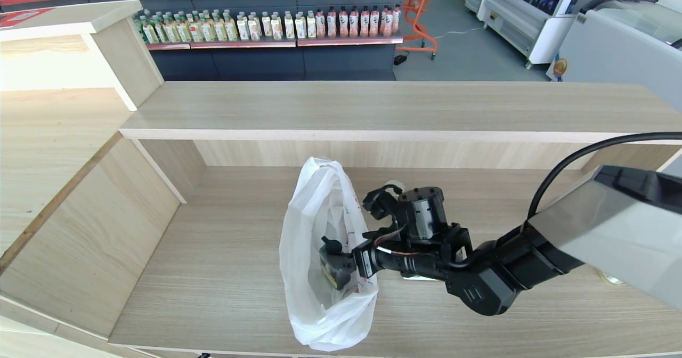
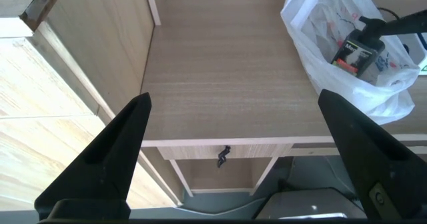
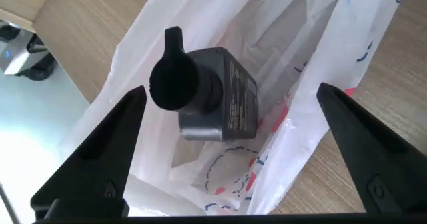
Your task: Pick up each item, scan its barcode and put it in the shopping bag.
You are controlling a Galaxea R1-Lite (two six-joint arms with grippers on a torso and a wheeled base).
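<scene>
Shopping bag (image 1: pixel 308 299) stands open on the counter (image 1: pixel 213 273), toward 6 o'clock. A dark bottle (image 1: pixel 332 274) sits inside its mouth. Right gripper (image 3: pixel 230 97) is spread around the bottle. Left gripper (image 2: pixel 233 101) is spread above the counter's near edge.

Small print on the dark bottle (image 3: pixel 230 101) is too blurred to read
</scene>
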